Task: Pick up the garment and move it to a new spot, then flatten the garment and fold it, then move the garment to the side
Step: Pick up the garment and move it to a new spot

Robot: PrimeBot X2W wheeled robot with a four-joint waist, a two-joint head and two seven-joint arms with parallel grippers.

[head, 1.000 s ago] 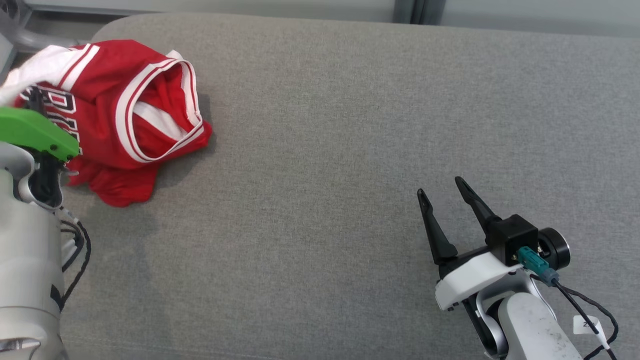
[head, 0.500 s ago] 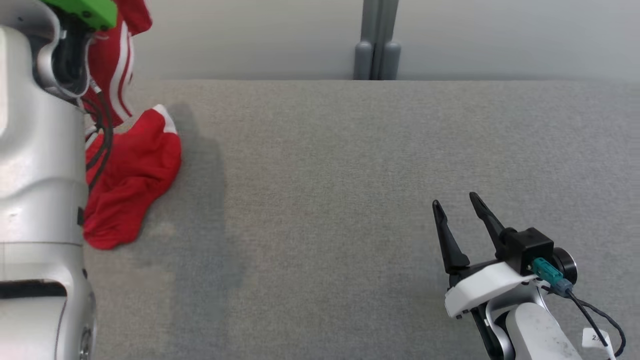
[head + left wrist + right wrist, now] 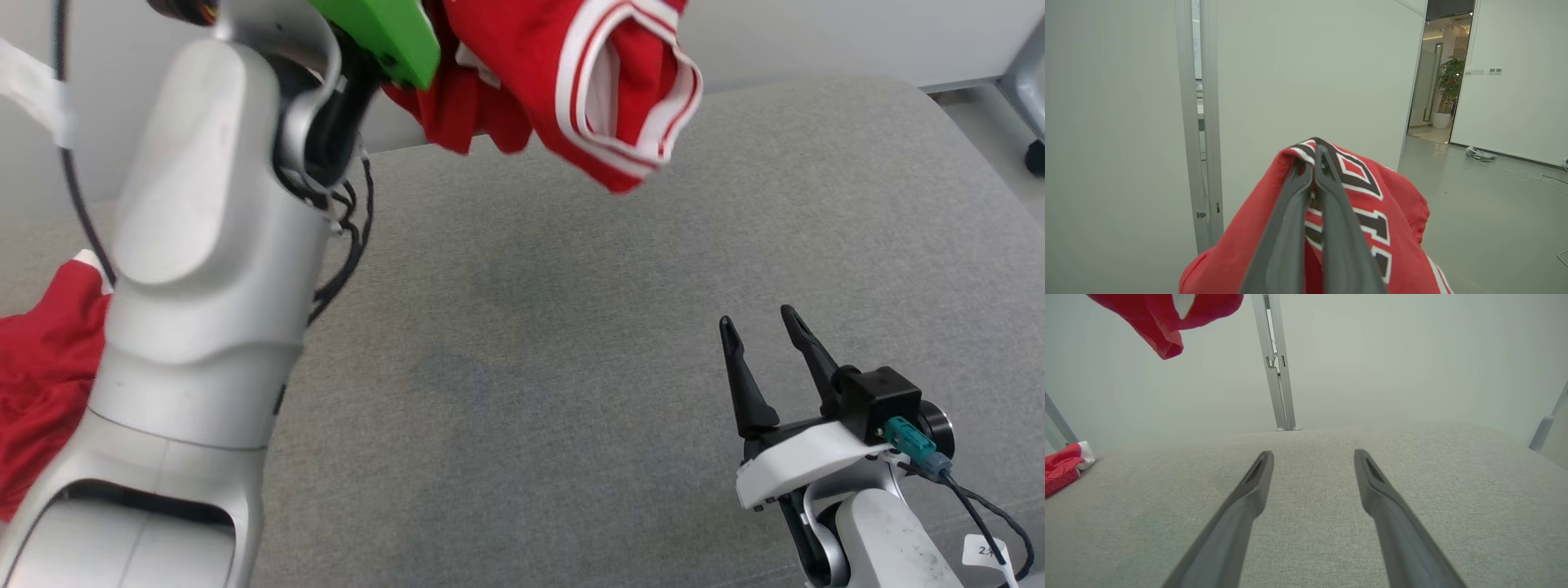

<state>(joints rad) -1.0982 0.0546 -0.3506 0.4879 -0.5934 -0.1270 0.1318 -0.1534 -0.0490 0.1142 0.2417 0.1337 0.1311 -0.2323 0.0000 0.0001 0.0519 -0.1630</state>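
Observation:
The garment (image 3: 571, 82), a red jersey with white trim and black lettering, hangs in the air at the top of the head view, above the grey padded surface (image 3: 571, 327). In the left wrist view my left gripper (image 3: 1312, 163) is shut on a fold of the garment (image 3: 1372, 204), with the cloth draped over both fingers. The grip is out of sight beyond the top edge of the head view. More red cloth (image 3: 41, 384) lies on the surface at the left; I cannot tell whether it joins the held part. My right gripper (image 3: 758, 318) stands open and empty at the lower right, low over the surface (image 3: 1312, 455).
A pale wall panel with a metal post (image 3: 1276, 375) stands behind the surface. The surface's rounded right edge (image 3: 963, 139) falls to the floor, where a dark castor (image 3: 1035, 157) stands. In the left wrist view a doorway with a potted plant (image 3: 1447, 81) and floor cables (image 3: 1482, 154) lie beyond.
My left arm has risen and swung right, lifting the garment off the surface into the air. The head view has shifted meanwhile. The right gripper has stayed open while moving a short way.

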